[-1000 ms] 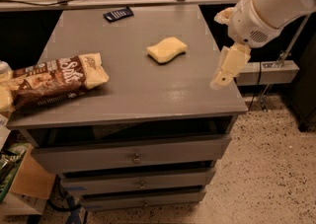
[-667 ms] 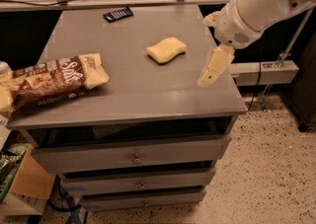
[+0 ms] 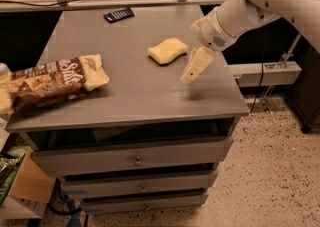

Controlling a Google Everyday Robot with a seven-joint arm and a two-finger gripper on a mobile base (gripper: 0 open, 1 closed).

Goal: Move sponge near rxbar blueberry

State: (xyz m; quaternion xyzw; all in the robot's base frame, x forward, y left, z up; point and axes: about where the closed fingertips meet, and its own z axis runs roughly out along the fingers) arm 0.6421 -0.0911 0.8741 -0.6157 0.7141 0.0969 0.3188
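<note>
The pale yellow sponge (image 3: 168, 51) lies flat on the grey cabinet top (image 3: 130, 96), right of centre. The dark navy rxbar blueberry (image 3: 119, 14) lies flat at the far edge, well behind and to the left of the sponge. My gripper (image 3: 193, 67) hangs from the white arm (image 3: 250, 6) that comes in from the upper right. It sits just right of the sponge, slightly nearer the front, low over the top, and holds nothing.
A big brown-and-cream snack bag (image 3: 50, 83) lies at the left edge of the top. Drawers (image 3: 135, 158) are below the top. A cardboard box (image 3: 30, 186) sits on the floor at the lower left. A counter rail (image 3: 100, 2) runs behind.
My arm has swung left from the cabinet's right edge to over the top, bringing the gripper close to the sponge's right side. The sponge, bar and bag have not moved.
</note>
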